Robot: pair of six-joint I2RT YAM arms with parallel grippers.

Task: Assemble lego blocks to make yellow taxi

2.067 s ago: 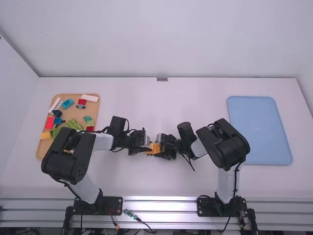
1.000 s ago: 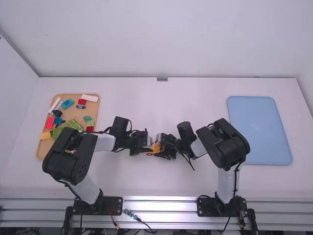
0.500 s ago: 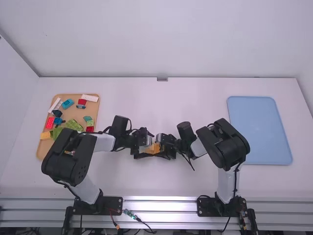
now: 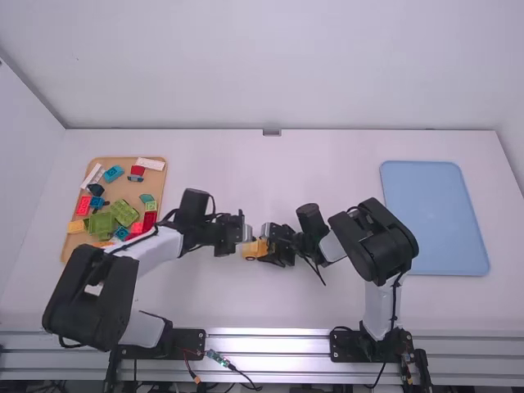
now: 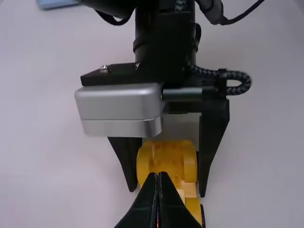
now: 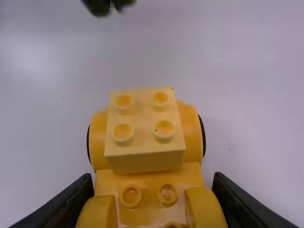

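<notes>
In the high view my left gripper (image 4: pixel 232 237) is at the table's middle, just left of the yellow car base (image 4: pixel 253 249), which my right gripper (image 4: pixel 275 246) holds from the other side. My left gripper (image 5: pixel 159 176) has its fingers together in the left wrist view, with the wheeled yellow car base (image 5: pixel 167 159) beyond them between the right fingers. Seen from the right wrist, a pale yellow two-by-two block (image 6: pixel 144 123) sits on the far end of the yellow car base (image 6: pixel 148 183); right gripper (image 6: pixel 152 183) fingers press its sides.
At the left lies an orange-tan tray (image 4: pixel 74 246) with loose red, green, blue, white and yellow pieces. A blue tray (image 4: pixel 434 217) lies at the right. The right arm's bulky elbow (image 4: pixel 374 240) stands just left of the blue tray.
My left gripper has drawn away from the car base, its dark fingers no longer stretched along it. The left elbow has swung toward the lower left, uncovering more tray pieces. The right arm stays still.
</notes>
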